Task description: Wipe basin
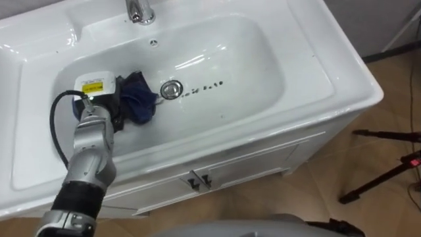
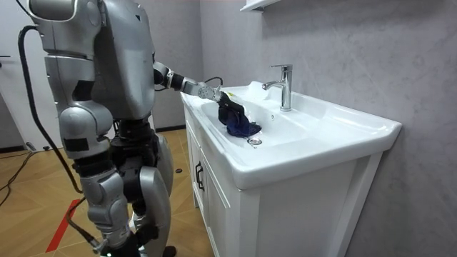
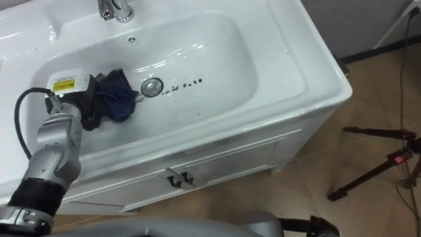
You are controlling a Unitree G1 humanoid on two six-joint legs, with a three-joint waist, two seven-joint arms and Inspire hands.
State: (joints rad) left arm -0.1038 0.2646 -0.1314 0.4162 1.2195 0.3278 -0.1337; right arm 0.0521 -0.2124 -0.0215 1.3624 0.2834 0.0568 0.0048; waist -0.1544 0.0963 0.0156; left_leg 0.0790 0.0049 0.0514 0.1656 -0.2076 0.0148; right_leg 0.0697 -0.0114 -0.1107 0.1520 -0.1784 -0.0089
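Note:
The white basin is set in a white vanity top, with a round metal drain at its bottom. A dark blue cloth lies bunched just left of the drain. My left hand reaches in from the lower left, its dark fingers curled round the cloth and pressing it on the basin floor. Small dark specks dot the basin right of the drain. In the room view the cloth hangs from the hand inside the bowl.
A chrome tap stands at the back rim. The cabinet doors below have metal handles. A black tripod spreads over the wooden floor at the right. I stand at the vanity's front, at the room view's left.

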